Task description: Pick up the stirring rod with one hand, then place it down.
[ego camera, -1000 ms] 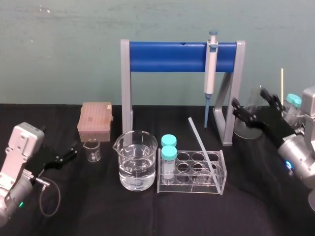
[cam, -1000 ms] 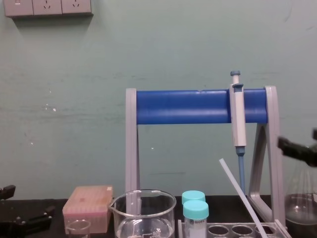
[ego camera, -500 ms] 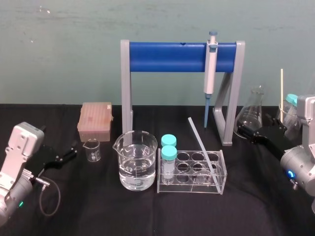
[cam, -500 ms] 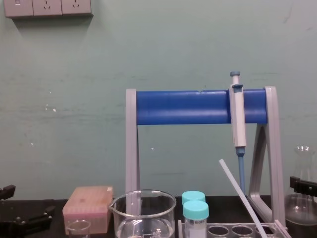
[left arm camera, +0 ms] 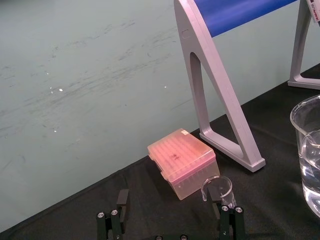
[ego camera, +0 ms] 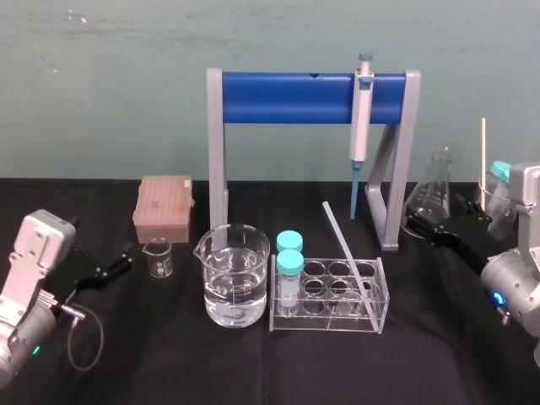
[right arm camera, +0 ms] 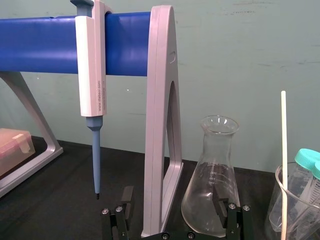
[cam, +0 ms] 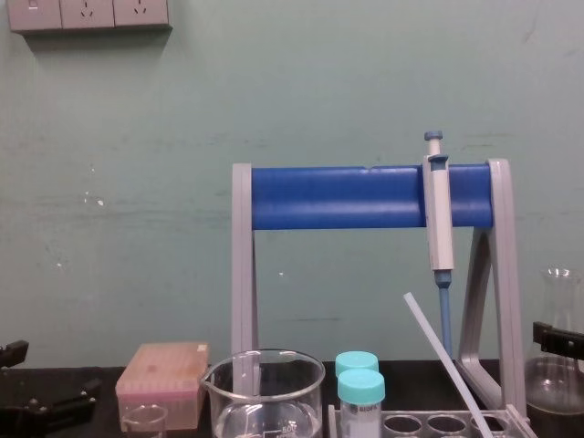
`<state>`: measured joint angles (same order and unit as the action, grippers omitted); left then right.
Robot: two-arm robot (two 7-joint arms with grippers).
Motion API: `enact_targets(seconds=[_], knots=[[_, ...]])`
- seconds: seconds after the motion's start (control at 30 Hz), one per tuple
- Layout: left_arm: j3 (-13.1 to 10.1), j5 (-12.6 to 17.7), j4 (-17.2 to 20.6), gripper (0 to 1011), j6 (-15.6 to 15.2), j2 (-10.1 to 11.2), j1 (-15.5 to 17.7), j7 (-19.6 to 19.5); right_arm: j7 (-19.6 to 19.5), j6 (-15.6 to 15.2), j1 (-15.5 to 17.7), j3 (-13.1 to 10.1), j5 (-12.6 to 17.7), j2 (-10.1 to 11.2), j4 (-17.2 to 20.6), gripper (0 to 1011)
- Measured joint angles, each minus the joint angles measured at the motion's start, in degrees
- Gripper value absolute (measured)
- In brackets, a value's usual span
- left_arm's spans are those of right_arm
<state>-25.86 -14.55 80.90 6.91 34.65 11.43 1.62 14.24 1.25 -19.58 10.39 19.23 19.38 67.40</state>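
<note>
Right gripper (right arm camera: 174,202) hangs low near the table's (ego camera: 253,371) right edge, fingers spread and empty, just in front of the Erlenmeyer flask (ego camera: 432,196). Left gripper (ego camera: 125,260) sits parked by the left edge, likewise released. Toward the front middle, the stirring rod (ego camera: 348,253) leans tilted in the clear test-tube rack (ego camera: 329,326), well apart from both grippers. Behind it stands the blue pipette stand (ego camera: 287,97). As things lie, nothing holds the rod, and the reach, lift and set-down all seem already done.

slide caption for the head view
Stirring rod leans in tube rack; right gripper open by the flask, left gripper parked at left.
</note>
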Motion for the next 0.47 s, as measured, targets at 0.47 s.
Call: enact_targets(seconds=[0.47], knots=[[0.0,0.0,0.0,1000,0.0,0.0,0.0,0.0,-0.01,0.17,0.05,0.03,-0.03,0.05,0.09,1000]])
